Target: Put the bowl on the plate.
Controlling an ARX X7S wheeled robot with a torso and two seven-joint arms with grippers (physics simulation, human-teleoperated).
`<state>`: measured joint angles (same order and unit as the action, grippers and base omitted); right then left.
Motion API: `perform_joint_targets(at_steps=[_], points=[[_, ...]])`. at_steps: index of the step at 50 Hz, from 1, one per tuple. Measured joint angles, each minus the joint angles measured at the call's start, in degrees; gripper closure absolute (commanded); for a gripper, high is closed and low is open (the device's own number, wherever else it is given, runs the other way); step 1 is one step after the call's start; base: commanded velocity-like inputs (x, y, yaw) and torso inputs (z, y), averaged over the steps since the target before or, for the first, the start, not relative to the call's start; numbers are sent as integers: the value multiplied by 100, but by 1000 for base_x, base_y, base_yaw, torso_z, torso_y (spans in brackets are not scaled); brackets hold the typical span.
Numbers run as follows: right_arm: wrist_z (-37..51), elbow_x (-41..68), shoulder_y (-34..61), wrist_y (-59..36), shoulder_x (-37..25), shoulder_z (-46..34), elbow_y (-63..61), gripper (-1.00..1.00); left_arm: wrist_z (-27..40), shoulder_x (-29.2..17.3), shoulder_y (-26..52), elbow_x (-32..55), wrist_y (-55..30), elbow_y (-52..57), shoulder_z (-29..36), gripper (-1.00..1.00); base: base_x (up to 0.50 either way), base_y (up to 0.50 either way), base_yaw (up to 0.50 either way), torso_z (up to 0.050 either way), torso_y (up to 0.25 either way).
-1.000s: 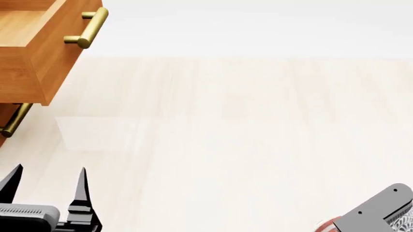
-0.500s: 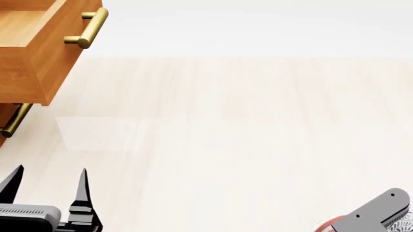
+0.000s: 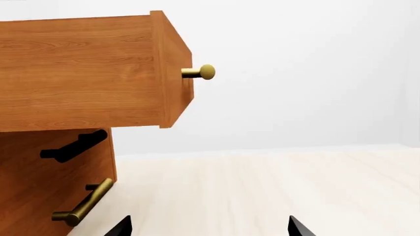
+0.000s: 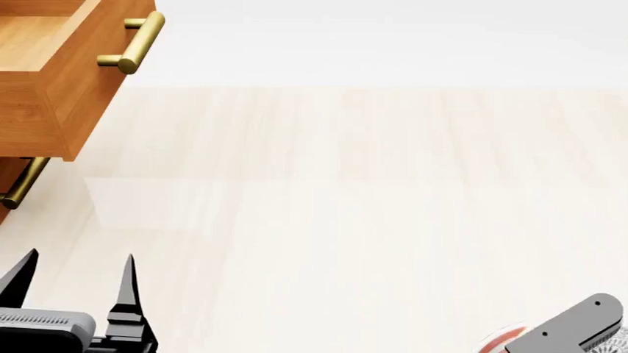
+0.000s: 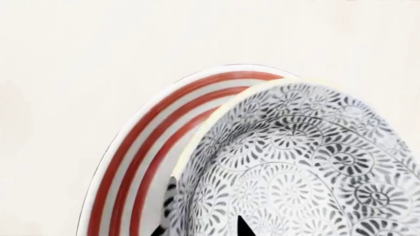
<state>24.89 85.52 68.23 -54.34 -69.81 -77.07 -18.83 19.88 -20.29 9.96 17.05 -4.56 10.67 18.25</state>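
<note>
The bowl [image 5: 308, 167], white with a dense grey-blue floral pattern, fills much of the right wrist view. It lies over the plate [image 5: 141, 147], whose red rings show beside and under it. My right gripper [image 5: 201, 228] is shut on the bowl's rim, one fingertip inside the bowl and one outside its wall. I cannot tell whether the bowl touches the plate. In the head view only a sliver of the plate [image 4: 501, 340] and a bit of the bowl [image 4: 618, 343] show beside the right arm [image 4: 574, 323]. My left gripper [image 4: 76, 273] is open, with nothing between its fingers.
A wooden cabinet [image 4: 49, 81] with an open drawer and brass handles [image 4: 132, 44] stands at the far left, close to the left gripper. The same cabinet [image 3: 85, 73] fills half of the left wrist view. Pale wooden tabletop [image 4: 343, 206] stretches across the middle.
In the head view the right arm has sunk a little toward the bottom right corner. The left gripper has stayed where it was.
</note>
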Motion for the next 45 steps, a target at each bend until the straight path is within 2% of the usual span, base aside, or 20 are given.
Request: perform_joint_targets(at_steps=[17,45], points=[[-103,-7,2,247,-204,127,-267,-100,24,-23,3,9,-19,68,30,-100,0,0,0,0,0],[-23,380,572,482,-777,741,-1279,-100,77,-102,-10,114,-124,283,16,-100,0,0,0,0,0]])
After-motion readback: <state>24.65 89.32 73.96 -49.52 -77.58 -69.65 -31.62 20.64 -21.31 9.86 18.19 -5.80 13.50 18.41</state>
